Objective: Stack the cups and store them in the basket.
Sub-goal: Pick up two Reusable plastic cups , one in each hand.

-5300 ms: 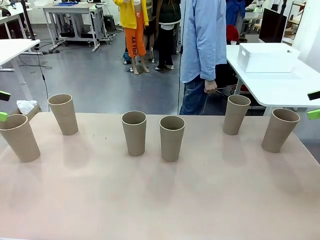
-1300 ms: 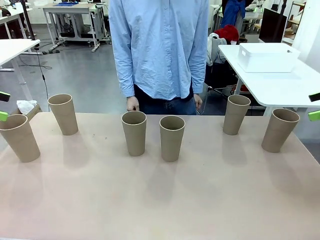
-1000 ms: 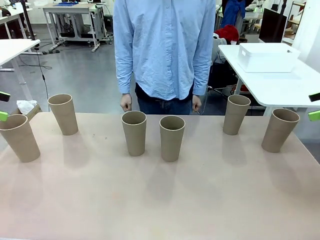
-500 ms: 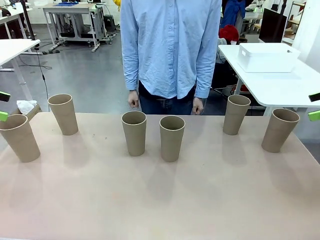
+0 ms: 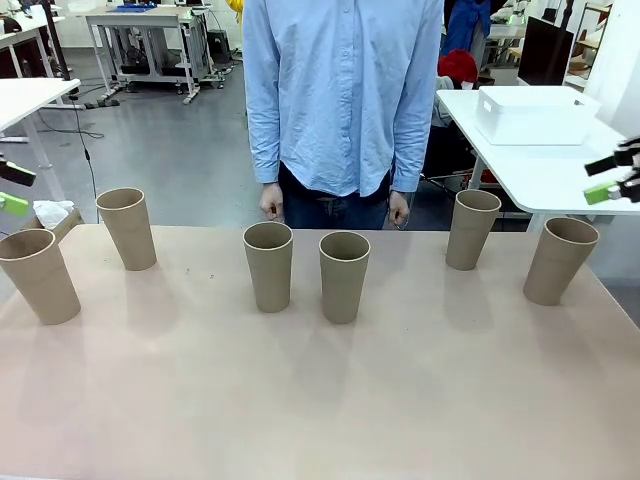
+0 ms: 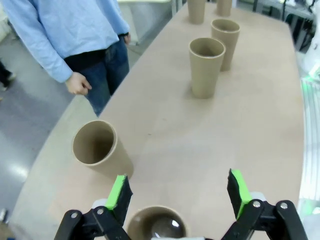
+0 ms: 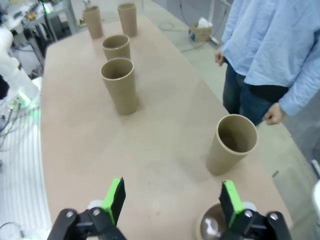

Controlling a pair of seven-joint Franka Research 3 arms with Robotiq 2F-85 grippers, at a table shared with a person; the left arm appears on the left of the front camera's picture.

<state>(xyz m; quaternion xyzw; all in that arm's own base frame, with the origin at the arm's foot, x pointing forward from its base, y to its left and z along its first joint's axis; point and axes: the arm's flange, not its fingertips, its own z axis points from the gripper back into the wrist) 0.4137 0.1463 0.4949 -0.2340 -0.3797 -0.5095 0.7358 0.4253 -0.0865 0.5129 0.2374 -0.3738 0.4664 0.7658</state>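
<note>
Several brown paper cups stand upright in a loose row across the table: far left (image 5: 38,275), left (image 5: 127,228), two in the middle (image 5: 269,265) (image 5: 344,275), right (image 5: 472,230) and far right (image 5: 560,260). My left gripper (image 5: 12,190) hovers open above the far-left cup (image 6: 156,230), with the neighbouring cup (image 6: 95,147) just ahead. My right gripper (image 5: 603,180) hangs open over the far-right cup (image 7: 212,227), and the cup beside it (image 7: 232,142) stands ahead. The white basket (image 5: 535,115) sits on a separate white table at the back right.
A person in a light blue shirt stands at the far edge behind the middle cups, hands (image 5: 270,203) (image 5: 398,210) hanging at the table's edge. The table's near half (image 5: 320,400) is bare. Other tables stand behind.
Both grippers have lifted a little and come slightly inward at the picture's edges. The person has settled behind the middle cups. No cup has moved.
</note>
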